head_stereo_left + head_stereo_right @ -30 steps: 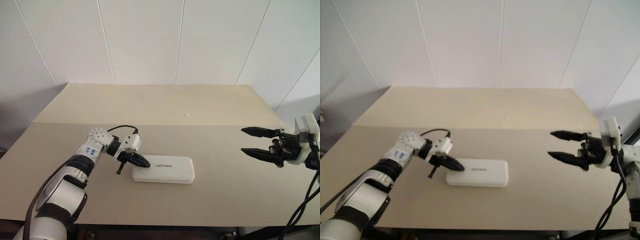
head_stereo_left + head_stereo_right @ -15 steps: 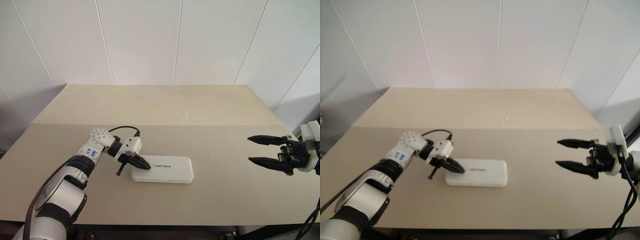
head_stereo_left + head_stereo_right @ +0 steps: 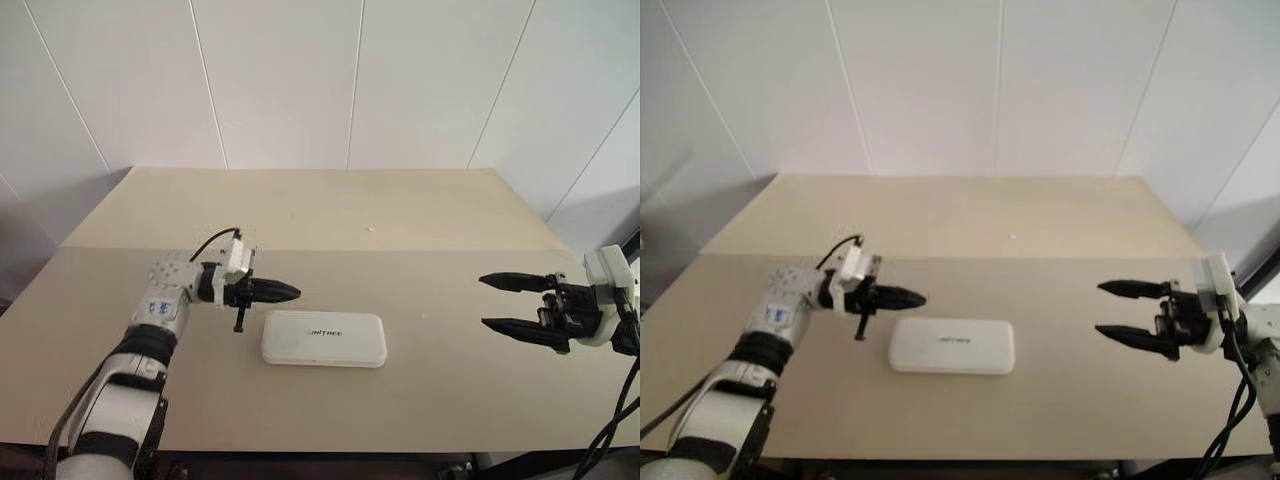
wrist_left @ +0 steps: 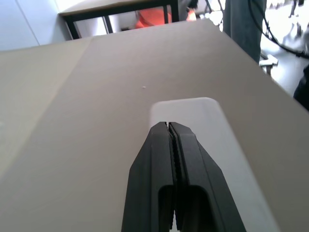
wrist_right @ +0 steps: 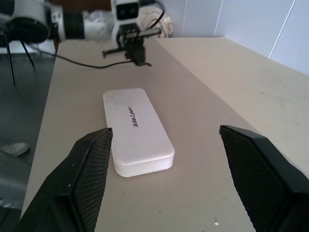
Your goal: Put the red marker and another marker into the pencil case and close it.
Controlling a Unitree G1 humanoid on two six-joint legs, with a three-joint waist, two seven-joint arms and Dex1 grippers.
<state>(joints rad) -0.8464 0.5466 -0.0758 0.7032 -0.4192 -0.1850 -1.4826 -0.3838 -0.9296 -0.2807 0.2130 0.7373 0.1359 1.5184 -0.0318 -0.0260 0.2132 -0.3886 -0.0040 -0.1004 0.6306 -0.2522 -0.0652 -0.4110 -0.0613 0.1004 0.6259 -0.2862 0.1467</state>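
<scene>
Your pencil case (image 3: 324, 339) lies flat and shut just below the centre of the left eye view, lid up, its small dark lettering facing the camera and its long side running left to right on the beige table (image 3: 300, 210). No marker lies on the tabletop, so you can judge that both sit inside the shut case.

Your left gripper (image 3: 290, 292) hangs just above and to the left of the case's upper left corner, apart from it, its two black fingers pressed together with nothing between them; the left wrist view shows them shut tight over the near end of the white lid. Your right gripper (image 3: 488, 300) sits at the right edge of the frame, well apart from the case, jaws spread wide and empty.

Expect the case to be light, rigid and smooth, so it will likely skate across the table if you push on one end alone. The rounded corners and glossy plastic offer poor purchase for a pinch across the flat faces. If you need to hold it, take it across the narrow width near the middle of the long sides. To check the latch, press straight down on the lid near the front edge rather than sideways.
</scene>
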